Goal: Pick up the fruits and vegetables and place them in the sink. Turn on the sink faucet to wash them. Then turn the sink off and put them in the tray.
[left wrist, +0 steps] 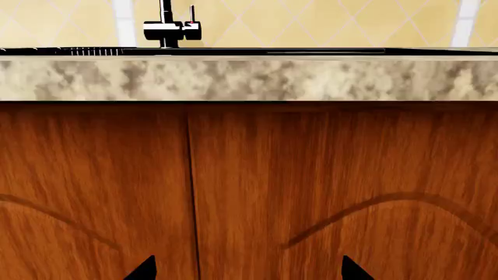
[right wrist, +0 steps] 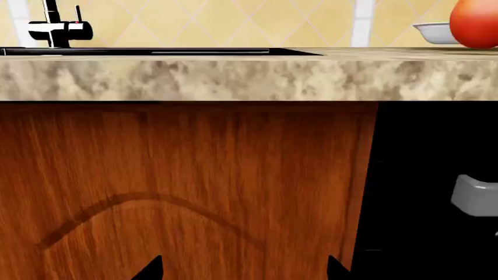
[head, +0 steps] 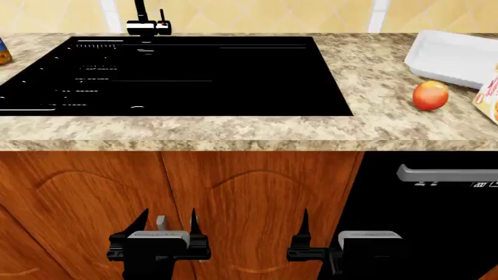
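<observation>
Both grippers, left [head: 165, 224] and right [head: 315, 228], hang low by the wooden cabinet doors [head: 186, 198] with fingers spread, holding nothing. Up on the counter [head: 374, 87], fruit [head: 430, 95] sits right of the sink [head: 171, 76], tray [head: 455, 55] just behind, faucet [head: 146, 23] far-left.

Black pincers [head: 165, 224], pointed fingertips [head: 141, 220], grey ribbed top plates

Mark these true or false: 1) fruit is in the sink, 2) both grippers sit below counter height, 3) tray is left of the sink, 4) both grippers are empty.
1) False: the round fruit lies on the counter, right of the sink.
2) True: the left gripper and right gripper are in front of the cabinet doors.
3) False: the tray is at its right.
4) True: both open, holding nothing.
</observation>
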Robot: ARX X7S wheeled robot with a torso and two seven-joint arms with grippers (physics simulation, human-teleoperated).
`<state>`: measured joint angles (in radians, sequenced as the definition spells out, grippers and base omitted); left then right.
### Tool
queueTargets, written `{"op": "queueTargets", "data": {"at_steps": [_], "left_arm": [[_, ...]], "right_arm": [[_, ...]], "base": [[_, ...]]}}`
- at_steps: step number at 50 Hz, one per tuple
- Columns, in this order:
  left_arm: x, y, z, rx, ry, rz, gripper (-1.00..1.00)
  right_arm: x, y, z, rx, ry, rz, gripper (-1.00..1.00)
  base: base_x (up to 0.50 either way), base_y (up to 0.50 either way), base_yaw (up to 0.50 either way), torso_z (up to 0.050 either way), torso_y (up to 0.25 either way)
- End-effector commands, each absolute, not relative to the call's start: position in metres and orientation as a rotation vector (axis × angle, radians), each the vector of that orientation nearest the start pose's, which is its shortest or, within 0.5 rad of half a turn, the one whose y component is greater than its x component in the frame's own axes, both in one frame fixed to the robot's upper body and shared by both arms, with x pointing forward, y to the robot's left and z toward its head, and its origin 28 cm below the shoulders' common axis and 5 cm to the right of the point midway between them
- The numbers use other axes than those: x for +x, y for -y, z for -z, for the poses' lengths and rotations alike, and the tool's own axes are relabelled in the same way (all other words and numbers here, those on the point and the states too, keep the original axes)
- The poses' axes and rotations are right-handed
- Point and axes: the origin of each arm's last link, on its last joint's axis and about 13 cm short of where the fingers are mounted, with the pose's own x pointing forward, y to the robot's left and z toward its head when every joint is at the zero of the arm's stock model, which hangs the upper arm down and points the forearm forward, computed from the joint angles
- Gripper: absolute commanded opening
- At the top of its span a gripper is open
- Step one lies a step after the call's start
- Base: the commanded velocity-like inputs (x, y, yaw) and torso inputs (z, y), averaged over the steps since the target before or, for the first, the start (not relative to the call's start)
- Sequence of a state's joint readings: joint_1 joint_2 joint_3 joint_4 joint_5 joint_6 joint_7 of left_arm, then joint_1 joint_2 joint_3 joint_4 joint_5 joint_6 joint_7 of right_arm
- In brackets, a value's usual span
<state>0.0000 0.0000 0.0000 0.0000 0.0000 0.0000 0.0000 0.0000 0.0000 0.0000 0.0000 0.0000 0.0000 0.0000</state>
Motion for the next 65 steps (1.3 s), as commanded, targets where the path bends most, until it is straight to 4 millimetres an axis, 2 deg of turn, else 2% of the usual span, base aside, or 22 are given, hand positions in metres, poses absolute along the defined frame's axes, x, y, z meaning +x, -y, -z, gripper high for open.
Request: {"op": "queueTargets", "data": {"at_steps": [1, 4, 7, 11, 16, 22, 25, 29, 34, 36, 39, 41, 45, 49, 53, 65], "left_arm": [[0.209, -0.205, -0.014, -0.03, -0.003, 0.031, 1.0], [0.207, -0.206, -0.019, -0.042, -0.001, 0.073, 1.0], [0.204, -0.207, -0.03, -0.009, 0.051, 0.096, 1.0], [0.202, -0.212, -0.052, 0.016, 0.022, 0.133, 1.0], [0.2, -0.214, -0.081, 0.103, -0.009, 0.28, 1.0], [0.2, -0.22, -0.122, 0.113, -0.046, 0.365, 1.0], [0.196, -0.23, -0.142, 0.109, -0.078, 0.386, 1.0], [0.2, -0.239, -0.168, 0.162, -0.089, 0.397, 1.0], [0.212, -0.235, -0.19, 0.251, -0.095, 0.465, 1.0], [0.218, -0.235, -0.199, 0.276, -0.089, 0.498, 1.0], [0.228, -0.234, -0.213, 0.288, -0.075, 0.53, 1.0], [0.23, -0.232, -0.222, 0.201, -0.114, 0.554, 1.0], [0.239, -0.232, -0.233, 0.11, -0.131, 0.54, 1.0], [0.242, -0.227, -0.241, 0.137, -0.064, 0.538, 1.0], [0.245, -0.22, -0.247, 0.162, -0.015, 0.578, 1.0], [0.244, -0.218, -0.24, 0.193, -0.02, 0.6, 1.0]], "right_arm": [[0.21, 0.096, -0.012, -0.005, -0.035, -0.019, 1.0], [0.213, 0.096, -0.018, -0.063, -0.05, 0.005, 1.0], [0.212, 0.097, -0.034, -0.067, -0.042, 0.02, 1.0], [0.203, 0.099, -0.068, 0.007, 0.04, 0.001, 1.0], [0.19, 0.105, -0.104, -0.063, 0.03, -0.021, 1.0], [0.174, 0.113, -0.127, -0.095, -0.033, -0.092, 1.0], [0.166, 0.116, -0.141, -0.093, -0.047, -0.133, 1.0], [0.165, 0.122, -0.161, -0.07, -0.076, -0.169, 1.0], [0.162, 0.133, -0.185, -0.033, -0.128, -0.188, 1.0], [0.161, 0.137, -0.194, -0.075, -0.129, -0.183, 1.0], [0.159, 0.14, -0.204, -0.082, -0.159, -0.179, 1.0], [0.161, 0.139, -0.21, -0.074, -0.151, -0.195, 1.0], [0.166, 0.142, -0.224, -0.037, -0.117, -0.209, 1.0], [0.167, 0.144, -0.247, -0.064, -0.04, -0.219, 1.0], [0.159, 0.143, -0.267, -0.068, 0.039, -0.234, 1.0], [0.154, 0.142, -0.273, -0.049, 0.073, -0.268, 1.0]], "base": [[0.0, 0.0, 0.0, 0.0, 0.0], [0.0, 0.0, 0.0, 0.032, 0.077], [0.0, 0.0, 0.0, 0.047, 0.116], [0.0, 0.0, 0.0, 0.047, 0.116], [0.0, 0.0, 0.0, 0.047, 0.116], [0.0, 0.0, 0.0, 0.047, 0.116], [0.0, 0.0, 0.0, 0.047, 0.116], [0.0, 0.0, 0.0, 0.047, 0.117], [0.0, 0.0, 0.0, 0.047, 0.116], [0.0, 0.0, 0.0, 0.047, 0.116], [0.0, 0.0, 0.0, 0.047, 0.115], [0.0, 0.0, 0.0, 0.047, 0.117], [0.25, 0.0, 0.0, 0.012, 0.021], [0.5, 0.0, 0.0, 0.0, 0.0], [0.5, -0.03, 0.0, 0.0, 0.0], [0.32, -0.36, 0.0, 0.0, 0.0]]}}
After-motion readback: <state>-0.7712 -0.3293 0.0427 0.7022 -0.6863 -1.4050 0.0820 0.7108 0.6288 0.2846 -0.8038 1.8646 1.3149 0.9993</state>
